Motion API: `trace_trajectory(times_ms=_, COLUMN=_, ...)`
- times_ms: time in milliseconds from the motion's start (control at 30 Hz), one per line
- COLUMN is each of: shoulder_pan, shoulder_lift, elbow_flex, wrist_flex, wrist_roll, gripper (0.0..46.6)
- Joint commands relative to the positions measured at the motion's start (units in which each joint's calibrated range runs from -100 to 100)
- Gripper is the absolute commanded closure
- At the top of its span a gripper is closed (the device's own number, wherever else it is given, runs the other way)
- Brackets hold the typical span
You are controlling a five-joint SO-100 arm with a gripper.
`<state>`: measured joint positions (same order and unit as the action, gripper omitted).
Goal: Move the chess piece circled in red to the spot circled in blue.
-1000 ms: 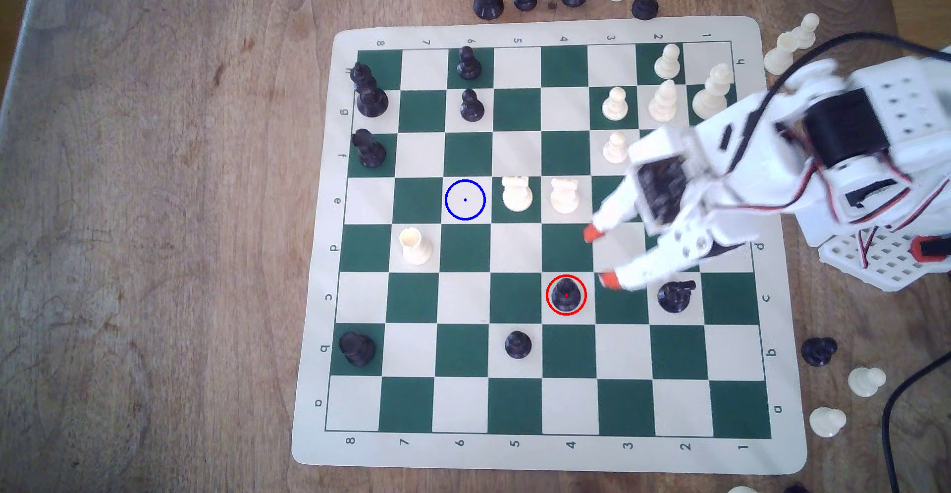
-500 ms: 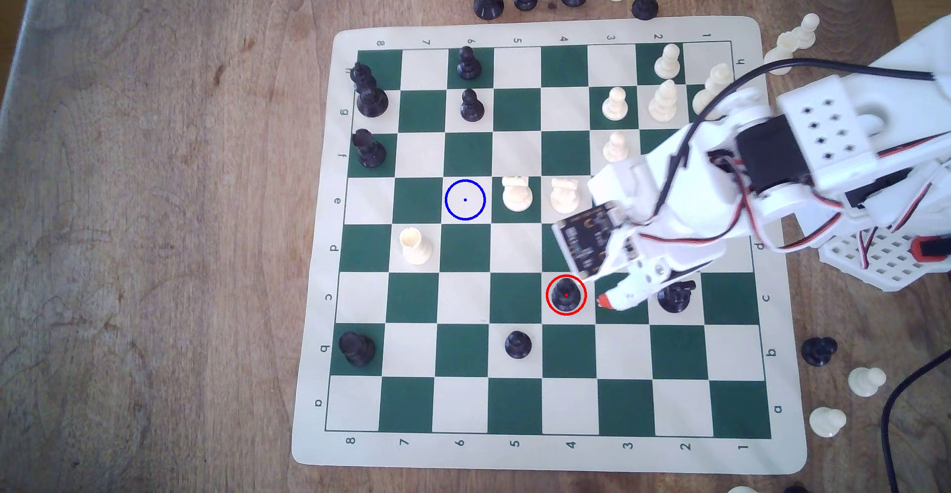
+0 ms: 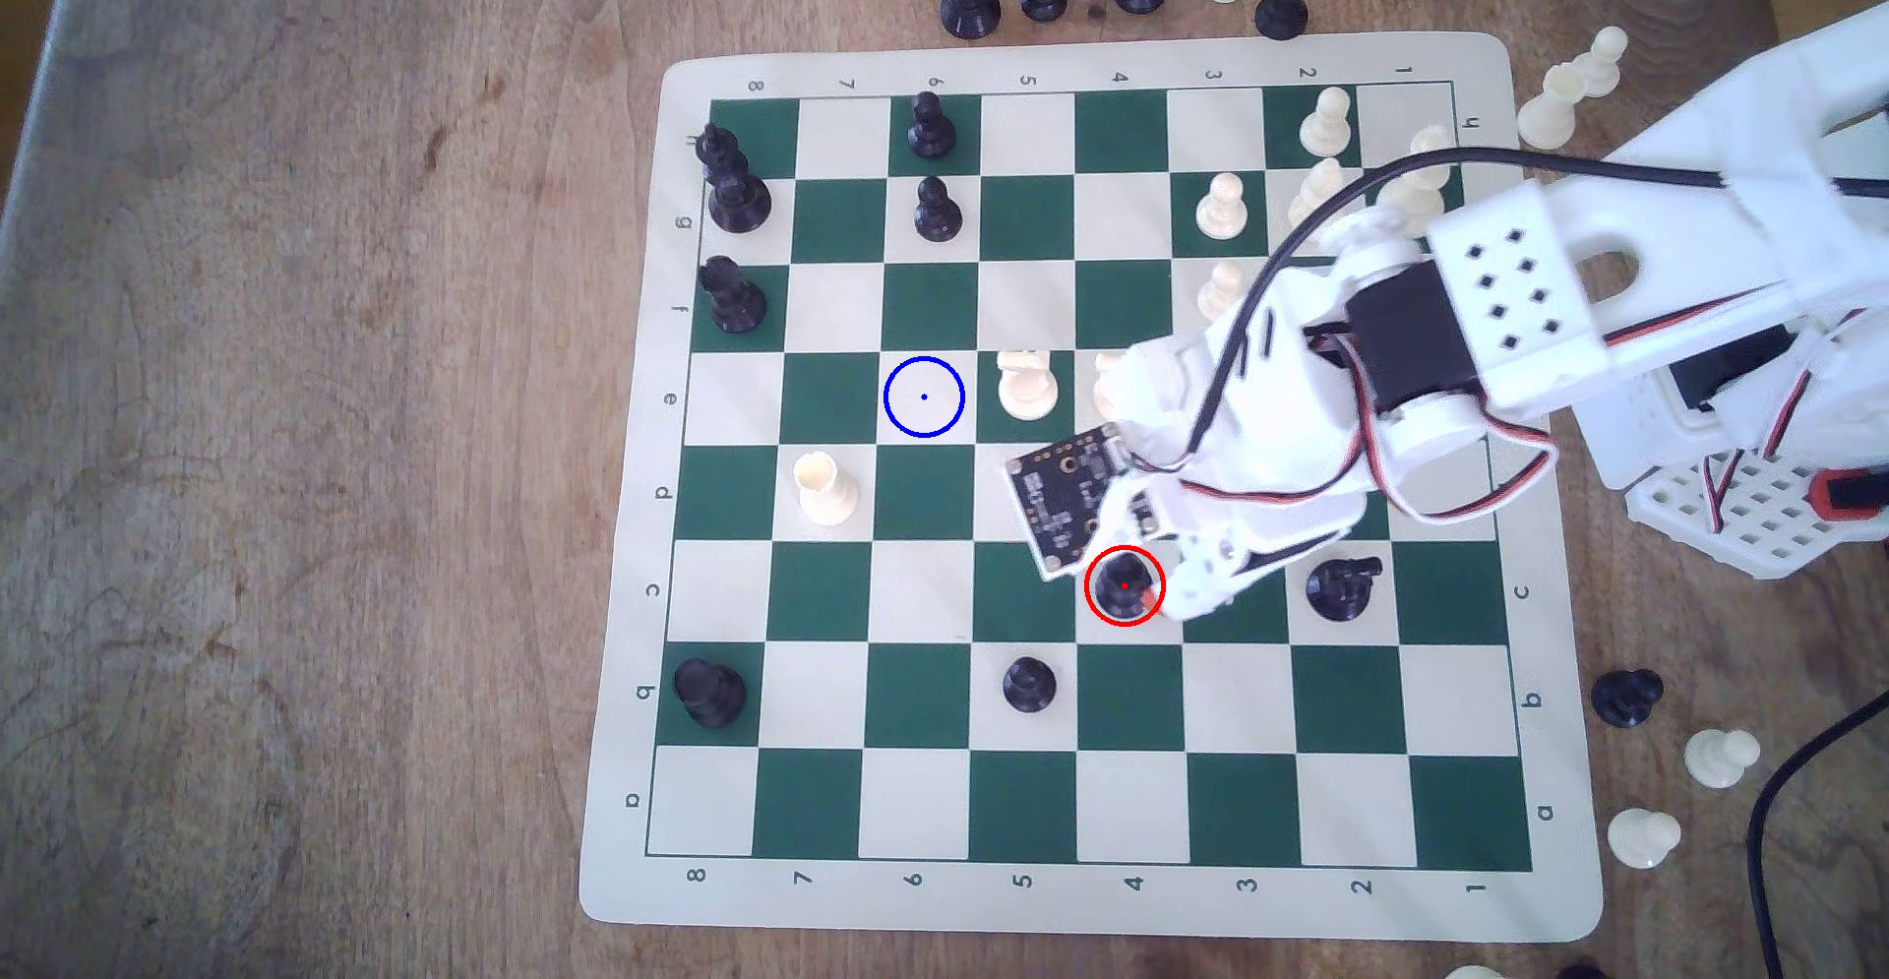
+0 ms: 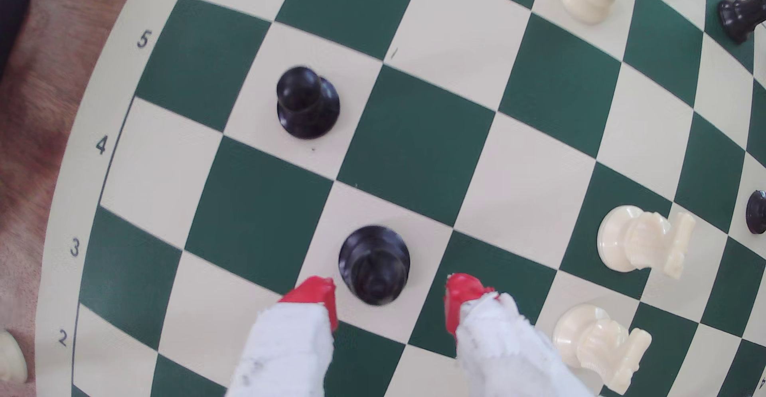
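Jaws spread wide, the gripper [image 4: 389,303] has the upright chess piece [image 4: 374,264] just ahead of its red fingertips [image 4: 313,297], centred on the gap, not yet between them.

table [image 3: 307,427]: worn, grainy wood
board [image 3: 1124,907]: smooth matt mat, perhaps vinyl
chess piece [image 4: 374,265]: glossy black plastic
fingertips [image 4: 313,295]: red, smooth
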<state>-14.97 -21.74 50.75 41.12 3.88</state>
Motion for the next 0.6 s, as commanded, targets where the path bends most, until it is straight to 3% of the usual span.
trace_trajectory(times_ms=0, shoulder_pan=-0.63, shoulder_lift=1.03, elbow_flex=-5.87, wrist_flex=-1.48, wrist_roll=-0.98, gripper=32.7)
trace_trajectory(times_ms=333, shoulder_pan=-2.04, shoulder_lift=3.15, elbow_flex=-6.5, wrist_flex=-2.54, wrist_roll=-1.42, gripper=33.8)
trace_trajectory(times_ms=567, shoulder_pan=-2.35, shoulder_lift=3.75, elbow_flex=-6.59, wrist_flex=-2.62, wrist_roll=-1.47, gripper=39.7)
